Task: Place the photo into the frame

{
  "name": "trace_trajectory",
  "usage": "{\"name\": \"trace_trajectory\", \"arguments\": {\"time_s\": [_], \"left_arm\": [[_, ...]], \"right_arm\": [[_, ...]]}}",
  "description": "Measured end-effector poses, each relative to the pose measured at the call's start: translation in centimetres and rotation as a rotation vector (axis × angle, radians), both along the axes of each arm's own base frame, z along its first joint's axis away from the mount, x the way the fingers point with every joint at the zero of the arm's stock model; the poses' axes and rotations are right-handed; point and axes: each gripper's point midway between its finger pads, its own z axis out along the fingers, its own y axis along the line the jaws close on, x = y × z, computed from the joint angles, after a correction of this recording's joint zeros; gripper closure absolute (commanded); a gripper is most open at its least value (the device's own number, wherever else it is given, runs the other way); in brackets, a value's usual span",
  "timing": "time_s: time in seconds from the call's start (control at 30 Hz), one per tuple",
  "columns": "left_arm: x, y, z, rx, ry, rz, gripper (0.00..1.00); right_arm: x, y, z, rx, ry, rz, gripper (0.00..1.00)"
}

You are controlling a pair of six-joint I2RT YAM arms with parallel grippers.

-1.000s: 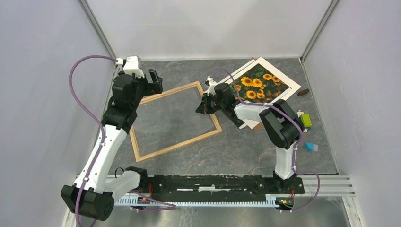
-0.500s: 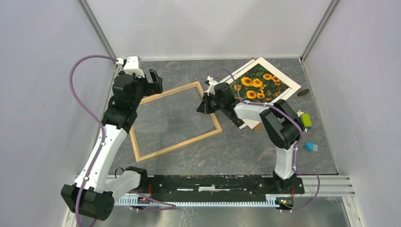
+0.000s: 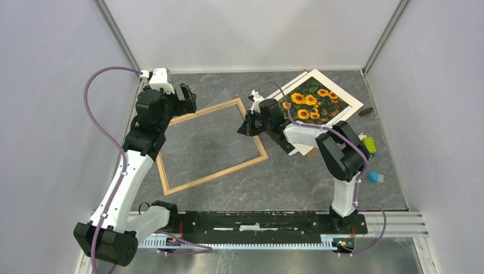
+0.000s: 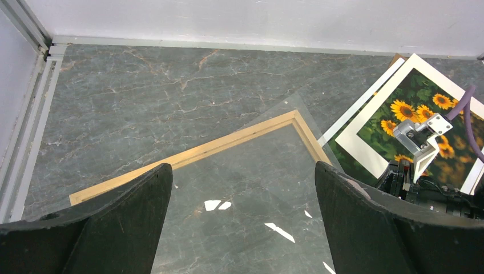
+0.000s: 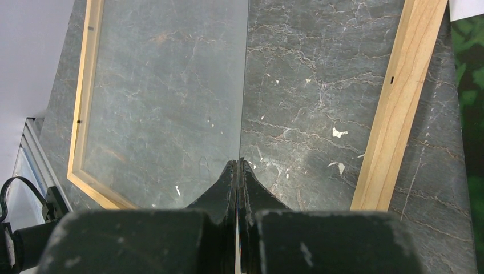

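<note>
The frame (image 3: 205, 110) of thin light wood lies flat on the grey table, left of centre, and its rails also show as frame (image 4: 228, 141) and frame (image 5: 399, 103). The sunflower photo (image 3: 313, 103) lies at the back right under a white mat (image 3: 349, 98); it shows too as photo (image 4: 425, 100). My right gripper (image 3: 242, 128) hovers over the frame's right rail, shut on the edge of a clear pane (image 5: 171, 85) that runs out from the right gripper (image 5: 238, 161). My left gripper (image 3: 188, 100) hangs open above the frame's far left corner, with nothing inside the left gripper (image 4: 242, 165).
A brown backing board (image 3: 311, 152) sticks out beneath the right arm. A green and yellow item (image 3: 370, 144), a blue item (image 3: 375, 177) and a small brown piece (image 3: 367, 112) lie by the right wall. Walls enclose the table on three sides.
My right gripper has edged slightly toward the back with the clear pane in it. The left arm has stayed still.
</note>
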Motion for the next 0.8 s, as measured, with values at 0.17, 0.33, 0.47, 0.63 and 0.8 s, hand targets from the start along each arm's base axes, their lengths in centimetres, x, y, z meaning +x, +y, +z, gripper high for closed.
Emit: {"name": "trace_trajectory", "arguments": {"time_s": [0.17, 0.33, 0.47, 0.63, 0.8], "left_arm": [[0.0, 0.0, 0.0, 0.000, 0.000, 0.000, 0.00], [0.0, 0.0, 0.0, 0.000, 0.000, 0.000, 0.00], [0.0, 0.0, 0.0, 0.000, 0.000, 0.000, 0.00], [0.0, 0.0, 0.0, 0.000, 0.000, 0.000, 0.00], [0.0, 0.0, 0.0, 0.000, 0.000, 0.000, 0.00]], "right_arm": [[-0.1, 0.1, 0.0, 0.003, 0.004, 0.000, 1.00], [-0.2, 0.2, 0.1, 0.008, 0.008, 0.005, 1.00], [-0.4, 0.3, 0.7, 0.020, 0.004, 0.017, 1.00], [-0.9, 0.5, 1.1, 0.024, 0.006, 0.031, 1.00], [-1.2, 0.6, 1.2, 0.022, 0.011, 0.037, 1.00]]}}
